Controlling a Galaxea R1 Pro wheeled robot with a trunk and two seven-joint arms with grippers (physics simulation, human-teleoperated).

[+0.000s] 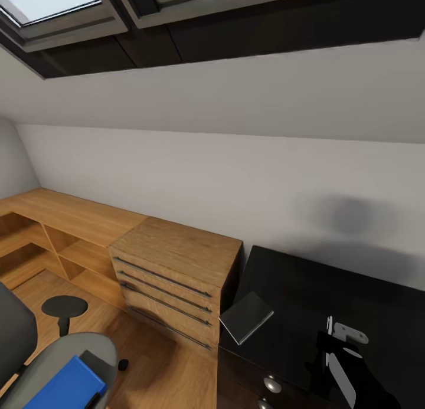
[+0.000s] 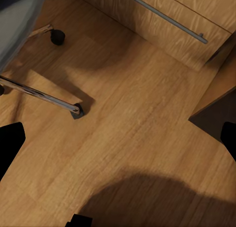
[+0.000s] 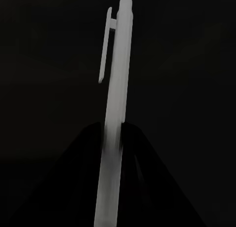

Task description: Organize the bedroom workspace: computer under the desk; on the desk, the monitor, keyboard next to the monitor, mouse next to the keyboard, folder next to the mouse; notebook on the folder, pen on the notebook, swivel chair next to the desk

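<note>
currently: right gripper [image 3: 114, 138] closed on white pen [image 3: 115, 104], held above black desk [image 1: 295, 291]; keep the clamp firm, carry level toward notebook [image 1: 247, 316]. left gripper's opening: cannot tell.

**Attic bedroom fixtures**

A wooden drawer chest [image 1: 171, 279] with four long bar handles stands against the white sloped wall [image 1: 236, 179]. Low open wooden shelving [image 1: 65, 238] adjoins it. Skylight windows [image 1: 53, 2] sit overhead, above the wood plank floor [image 2: 132, 138].
</note>
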